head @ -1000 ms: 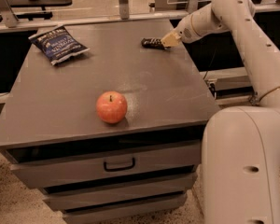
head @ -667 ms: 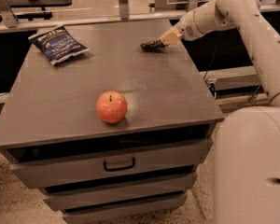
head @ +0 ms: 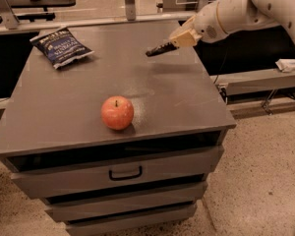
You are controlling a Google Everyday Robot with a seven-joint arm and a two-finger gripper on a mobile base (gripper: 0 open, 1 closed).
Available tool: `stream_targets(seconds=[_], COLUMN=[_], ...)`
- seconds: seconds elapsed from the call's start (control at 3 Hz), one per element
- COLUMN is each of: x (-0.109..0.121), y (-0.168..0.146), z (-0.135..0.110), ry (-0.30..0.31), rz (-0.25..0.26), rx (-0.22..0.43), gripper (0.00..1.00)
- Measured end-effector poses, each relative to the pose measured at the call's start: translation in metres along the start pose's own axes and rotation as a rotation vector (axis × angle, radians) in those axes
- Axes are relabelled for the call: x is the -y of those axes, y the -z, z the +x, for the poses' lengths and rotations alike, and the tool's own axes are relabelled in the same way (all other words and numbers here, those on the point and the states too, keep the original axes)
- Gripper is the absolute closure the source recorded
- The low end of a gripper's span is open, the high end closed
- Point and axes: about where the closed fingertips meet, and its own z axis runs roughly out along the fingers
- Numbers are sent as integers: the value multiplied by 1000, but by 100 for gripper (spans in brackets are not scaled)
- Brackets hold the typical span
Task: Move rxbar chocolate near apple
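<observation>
The red-orange apple [head: 117, 112] with a short dark stem stands near the front of the grey cabinet top [head: 187, 102]. My gripper [head: 176, 41] is at the back right of the top, shut on the rxbar chocolate [head: 159, 49]. The bar is a small flat dark bar that sticks out to the left of the fingers. It is held a little above the surface, tilted down to the left. The bar is well behind and to the right of the apple.
A crinkled blue chip bag [head: 61, 46] lies at the back left of the top. The cabinet has drawers with a dark handle [head: 125, 173] below the front edge. A low shelf [head: 265, 77] with a white object stands to the right. The floor is speckled.
My gripper has lifted the rxbar chocolate off the cabinet top and carried it slightly forward and left, toward the apple. The apple and chip bag have not moved.
</observation>
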Motion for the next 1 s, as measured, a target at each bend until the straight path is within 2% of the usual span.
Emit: stream_targets(seconds=[0.33,0.67,1.0], x=[-53,-81,-81], y=[26,10,9], z=[-16,6,6], ry=[50,29,29], rz=[-10,-67,-69], rx=[41,6,6], gripper=[100,100,100])
